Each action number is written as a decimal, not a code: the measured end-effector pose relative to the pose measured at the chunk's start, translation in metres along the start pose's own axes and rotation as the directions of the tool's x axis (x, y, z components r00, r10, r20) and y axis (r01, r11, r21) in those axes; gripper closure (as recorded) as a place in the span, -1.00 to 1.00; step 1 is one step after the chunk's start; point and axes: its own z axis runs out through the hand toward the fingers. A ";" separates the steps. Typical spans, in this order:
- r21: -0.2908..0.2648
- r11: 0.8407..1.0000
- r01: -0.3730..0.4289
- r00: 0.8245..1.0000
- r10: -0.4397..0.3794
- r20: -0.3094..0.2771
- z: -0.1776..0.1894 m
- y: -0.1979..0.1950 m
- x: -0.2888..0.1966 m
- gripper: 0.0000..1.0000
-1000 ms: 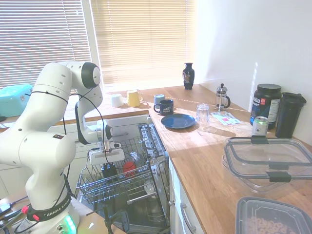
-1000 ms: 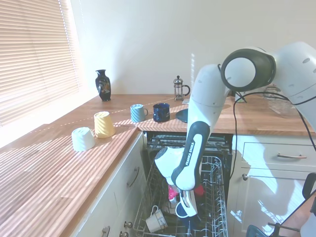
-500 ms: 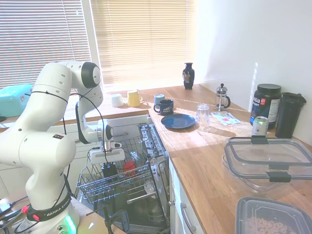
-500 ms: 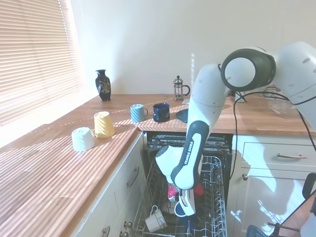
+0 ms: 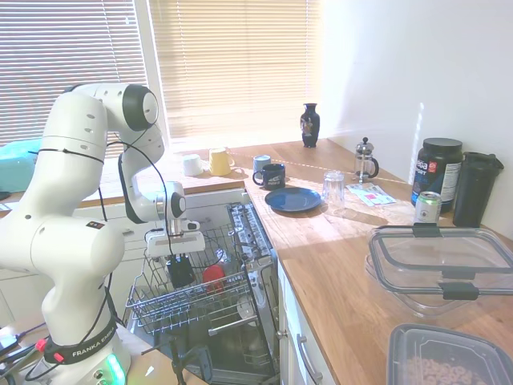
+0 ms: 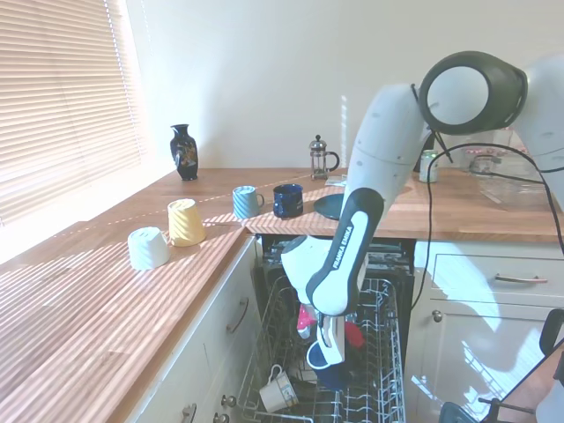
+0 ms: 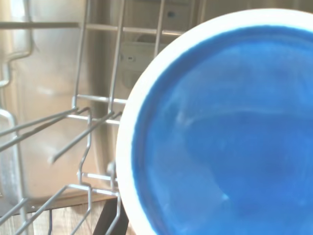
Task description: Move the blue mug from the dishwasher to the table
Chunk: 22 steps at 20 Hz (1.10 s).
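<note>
My gripper is shut on the blue mug and holds it just above the grey wire rack of the open dishwasher. The mug hangs below the fingers, dark navy outside with its bright blue inside tilted toward the second exterior camera. In the wrist view the blue mug's inside fills most of the picture, with rack wires behind it. The wooden table runs along both sides of the dishwasher.
A red item and a white mug lie in the rack. On the countertop stand a dark printed mug, a pale blue mug, a yellow mug, a blue plate and a glass.
The arm has risen and drawn back a little, lifting the blue mug up out of the rack. The other rack items have stayed put.
</note>
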 end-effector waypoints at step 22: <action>0.356 0.824 -0.440 0.861 0.500 -0.093 -0.222 0.260 -0.047 1.00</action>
